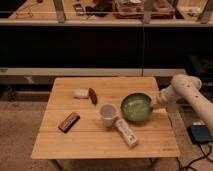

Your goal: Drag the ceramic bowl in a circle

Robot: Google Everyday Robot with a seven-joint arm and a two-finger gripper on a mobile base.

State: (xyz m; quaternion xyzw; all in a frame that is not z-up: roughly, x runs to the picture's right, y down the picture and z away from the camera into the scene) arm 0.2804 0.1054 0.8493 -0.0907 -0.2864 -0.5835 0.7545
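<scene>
The end effector (154, 104) sits against the bowl (136, 107), at the part of the rim nearest the arm. It is closed and appears to pinch that rim. Its fingers cannot be told apart from the glaze, so the hold is a judgement.

The bowl is directly beyond the end effector, held up off the tabletop (90, 145). A grip at the edge suits dragging, but the base is clear of the wood while the arm reaches in from off the side.

Past the bowl from the end effector, a cup (107, 114) stands just beside it; whether they touch cannot be told. A packet (126, 132) lies near the bowl's camera-side edge. Both probably crowd a circular path.

Farther off, well apart from the end effector, are a brown bar (68, 121) and two small items (85, 93).

The arm is cut off at the frame edge, and the robot's base is hidden.
</scene>
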